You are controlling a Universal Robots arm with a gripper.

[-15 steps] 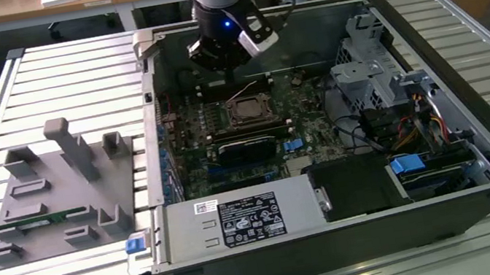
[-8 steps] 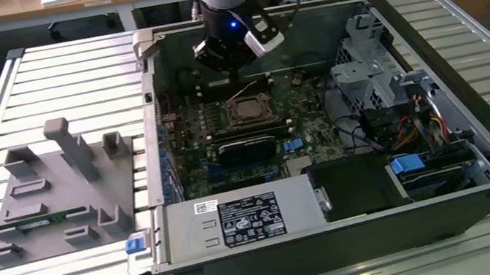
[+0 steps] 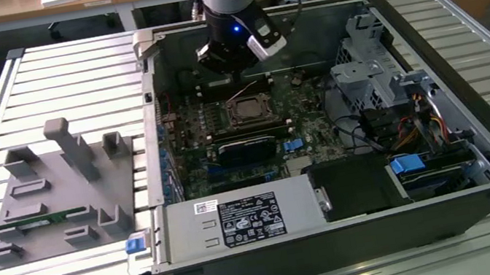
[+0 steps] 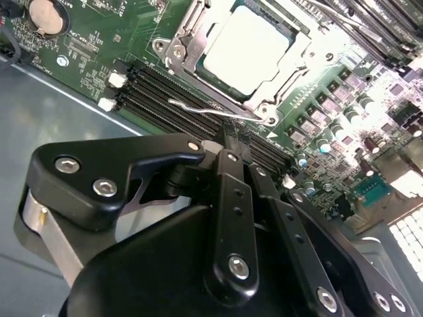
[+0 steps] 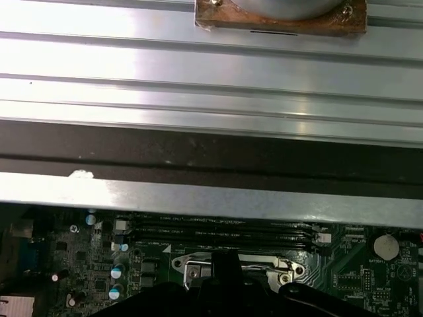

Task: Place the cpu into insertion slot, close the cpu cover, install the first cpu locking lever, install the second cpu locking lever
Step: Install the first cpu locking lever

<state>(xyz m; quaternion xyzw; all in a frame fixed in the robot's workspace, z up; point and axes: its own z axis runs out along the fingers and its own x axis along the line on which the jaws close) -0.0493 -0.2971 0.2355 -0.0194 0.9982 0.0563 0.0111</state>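
At the far side of the case, the pincer (image 4: pixel 230 142), fingers pressed together and empty, hangs just beside a locking lever (image 4: pixel 211 111); the cpu cover (image 4: pixel 180 51) lies over the cpu (image 4: pixel 246 49).

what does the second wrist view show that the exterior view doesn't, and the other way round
Second wrist view: the cpu sits silver-topped inside the closed cpu cover, a thin wire lever jutting out alongside. Exterior view: the grey fixture tray at the exterior view's left, the power supply, the whole open case. Both: the gripper over the green motherboard.
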